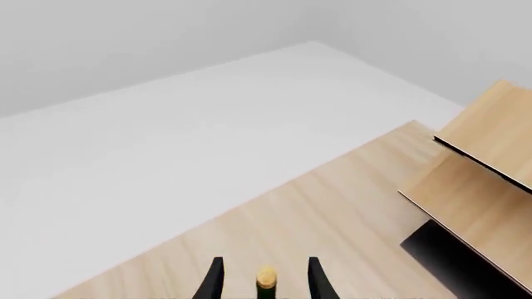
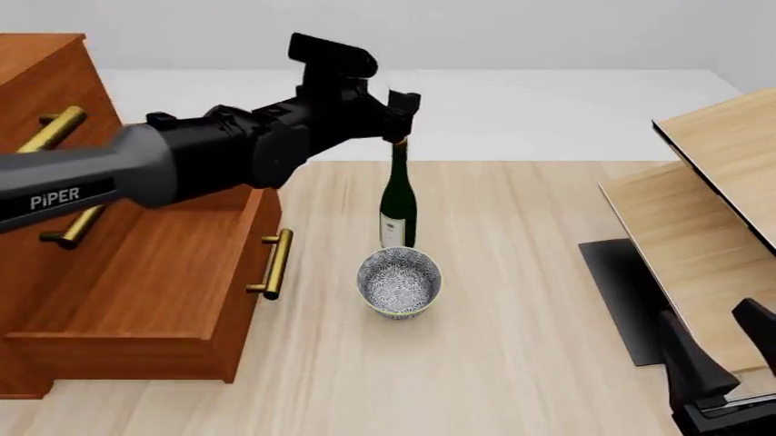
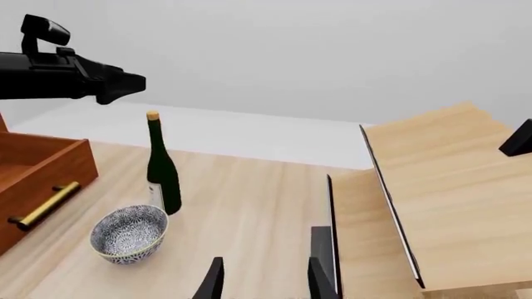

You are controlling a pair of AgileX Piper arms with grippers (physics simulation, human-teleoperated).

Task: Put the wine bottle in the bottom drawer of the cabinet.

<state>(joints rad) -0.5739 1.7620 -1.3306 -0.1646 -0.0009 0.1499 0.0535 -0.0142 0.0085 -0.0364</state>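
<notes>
The wine bottle [image 2: 398,202] stands upright on the table just behind a patterned bowl; it also shows in the right wrist view [image 3: 163,174]. My left gripper [image 2: 402,107] is open at the bottle's top. In the left wrist view its fingers [image 1: 213,281] stand apart on either side of the tan-gold cap [image 1: 266,278] without touching it. The bottom drawer [image 2: 145,272] of the cabinet [image 2: 43,77] is pulled open at the left, its brass handle [image 2: 276,263] facing the bowl. My right gripper [image 2: 721,341] is open and empty at the near right.
A blue-and-white patterned bowl [image 2: 399,282] sits right in front of the bottle, next to the drawer's front. Pale light-wood furniture with a black panel [image 2: 710,209] stands at the right, close to my right gripper.
</notes>
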